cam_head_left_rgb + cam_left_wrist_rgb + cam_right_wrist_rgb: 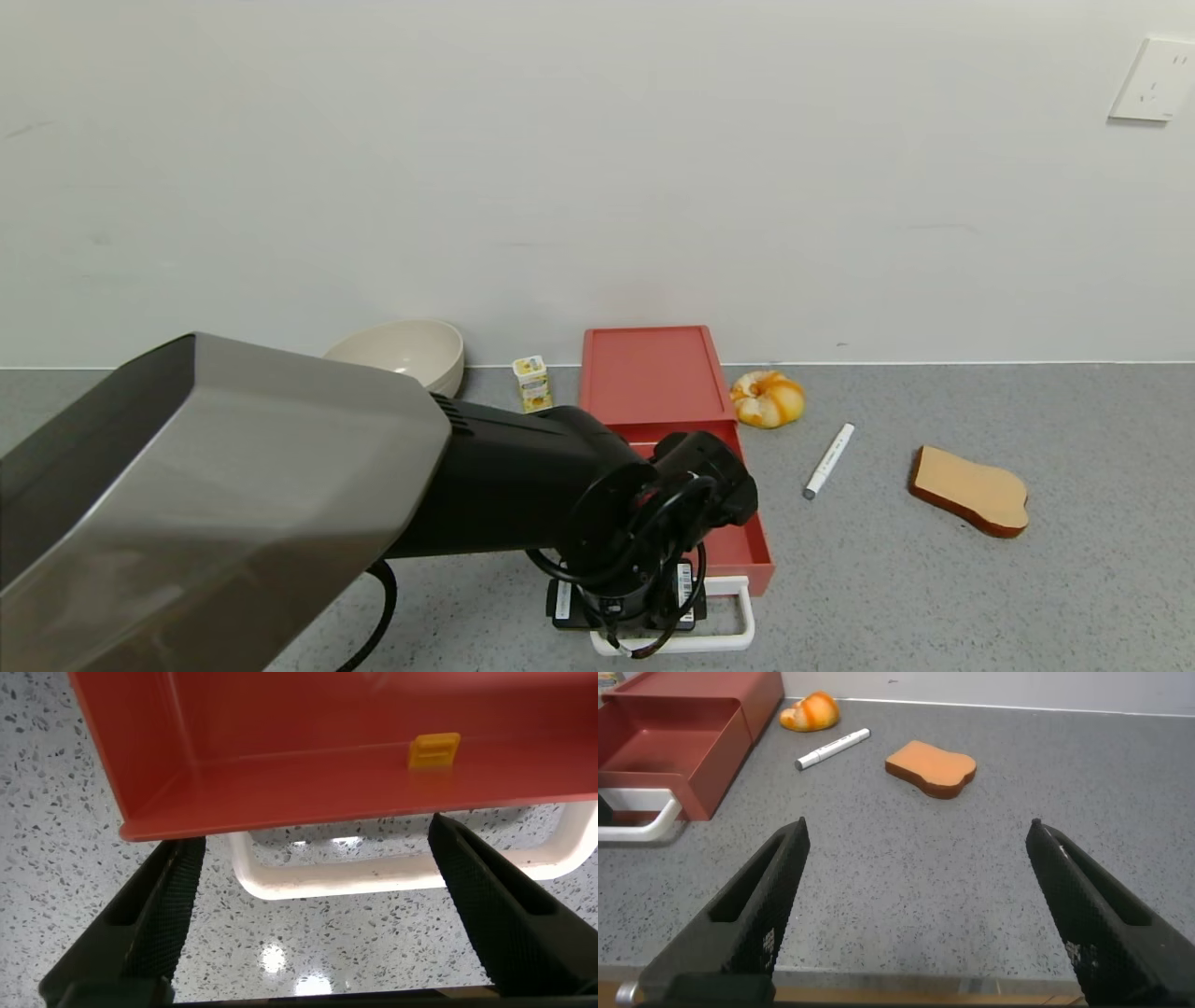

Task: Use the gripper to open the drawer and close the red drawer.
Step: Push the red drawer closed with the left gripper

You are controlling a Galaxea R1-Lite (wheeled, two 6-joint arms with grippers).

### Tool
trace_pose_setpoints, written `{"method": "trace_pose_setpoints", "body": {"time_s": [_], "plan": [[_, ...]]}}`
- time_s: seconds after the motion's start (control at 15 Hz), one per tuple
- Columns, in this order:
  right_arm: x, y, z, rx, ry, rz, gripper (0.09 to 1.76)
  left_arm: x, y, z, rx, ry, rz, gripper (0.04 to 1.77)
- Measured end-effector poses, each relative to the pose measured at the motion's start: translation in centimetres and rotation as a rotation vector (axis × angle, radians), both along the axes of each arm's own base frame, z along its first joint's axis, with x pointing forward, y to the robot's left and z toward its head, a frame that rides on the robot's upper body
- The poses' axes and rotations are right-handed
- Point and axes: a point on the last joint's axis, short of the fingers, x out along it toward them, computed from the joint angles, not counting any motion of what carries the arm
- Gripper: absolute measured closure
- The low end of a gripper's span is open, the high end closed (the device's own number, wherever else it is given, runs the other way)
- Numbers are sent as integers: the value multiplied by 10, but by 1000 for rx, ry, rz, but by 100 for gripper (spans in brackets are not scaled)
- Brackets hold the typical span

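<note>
The salmon-red drawer box (653,373) stands near the wall, and its tray (747,551) is pulled out toward me. The white loop handle (742,611) lies at the tray's front. My left arm reaches over the tray, and its wrist hides the left gripper (635,621) in the head view. In the left wrist view the left gripper (316,833) is open and empty. Its black jaws stand wide apart just above the table at the handle (336,879), below the tray's front wall (280,803). The right gripper (918,823) is open and empty, well above the table to the drawer's right.
A beige bowl (411,353) and a small yellow carton (533,383) stand left of the drawer. A bread roll (767,399), a white marker (829,460) and a toast slice (971,490) lie to its right. A small yellow tab (434,751) shows inside the tray.
</note>
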Motion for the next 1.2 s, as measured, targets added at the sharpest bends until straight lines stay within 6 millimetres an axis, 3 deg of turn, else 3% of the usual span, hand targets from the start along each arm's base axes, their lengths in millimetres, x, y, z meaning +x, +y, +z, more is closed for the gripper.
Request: {"method": "trace_pose_setpoints", "body": {"time_s": [1.2], "plan": [[0,0,0,-3,1,0,14,20,-7,4,-7,-67,41,9]]}}
